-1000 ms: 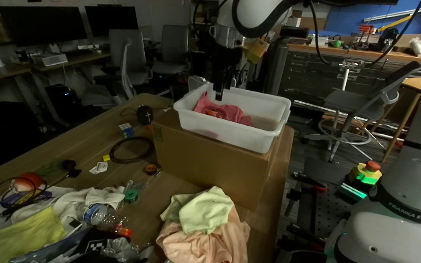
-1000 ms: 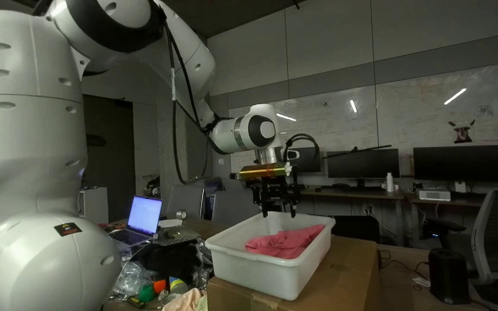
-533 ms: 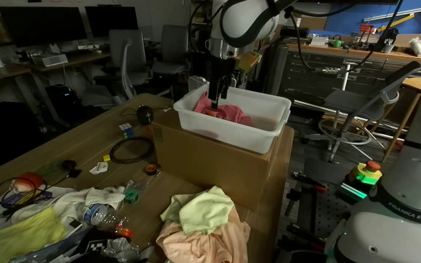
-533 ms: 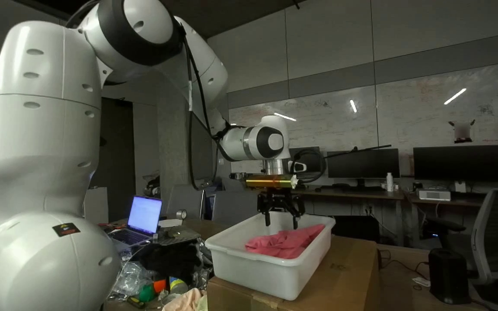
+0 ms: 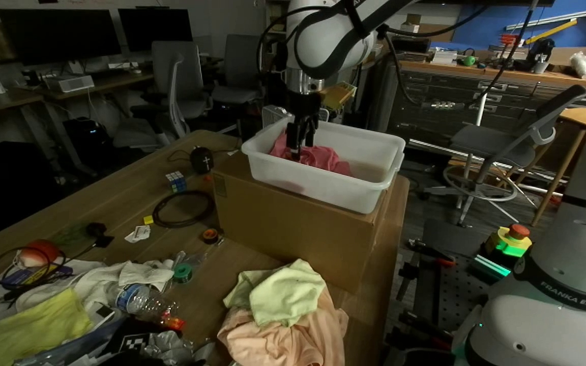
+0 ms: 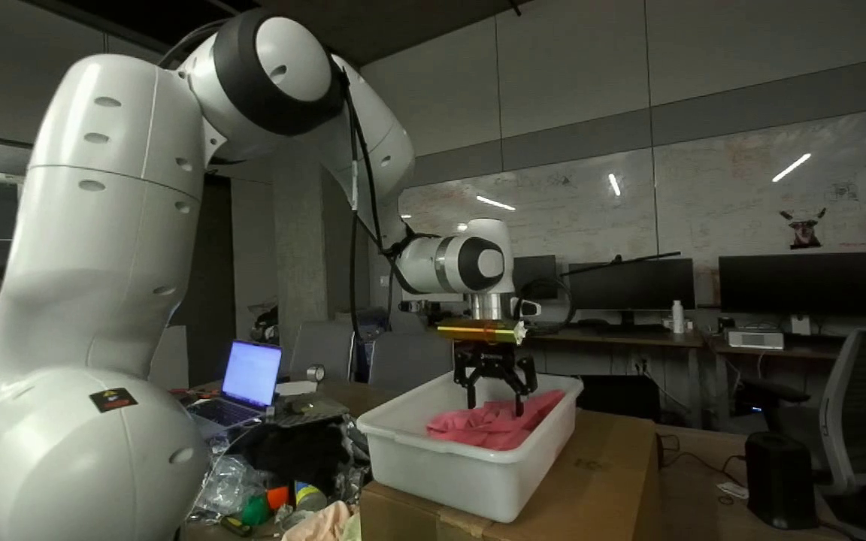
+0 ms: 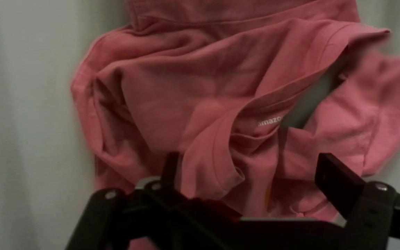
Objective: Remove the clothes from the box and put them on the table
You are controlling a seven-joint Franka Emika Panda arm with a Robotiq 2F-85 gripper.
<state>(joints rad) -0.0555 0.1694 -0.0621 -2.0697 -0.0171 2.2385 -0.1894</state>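
Apparently at the picking step, no cloth gripped yet. In an exterior view my claw point(image 5: 302, 149) hangs inside the white tub point(image 5: 323, 188), toward its left end, over the pink shirt point(image 5: 322, 158). Tub sits on a cardboard carton point(image 5: 293, 229), which stands on the desk point(image 5: 222, 265); a pale green cloth point(image 5: 287, 294) lies on a peach cloth point(image 5: 293, 336) at the carton's near side, but I judge the unloading not done. Risk: the tub's left end is closer than its right; drifting left could knock a wall and shove the tub along the carton.

In an exterior view the fingers point(image 6: 519, 403) stand well apart over the shirt; whether the tips touch fabric I can't make out. Cloth rides higher toward the right wall, so the bite could come out uneven.

Wrist view: claw spread wide, holding nothing. Neckband point(image 7: 222, 149) lies below the gap, printed label point(image 7: 270, 121) farther off; sliver of orange point(image 7: 268, 196) among the folds, nature unclear. Closing too high may pinch only that loose neckband, which could slip out on the lift; too low, tips could jam on the tub floor. If I travel before lifting clear, a trailing end may snag the rim and drag the tub.
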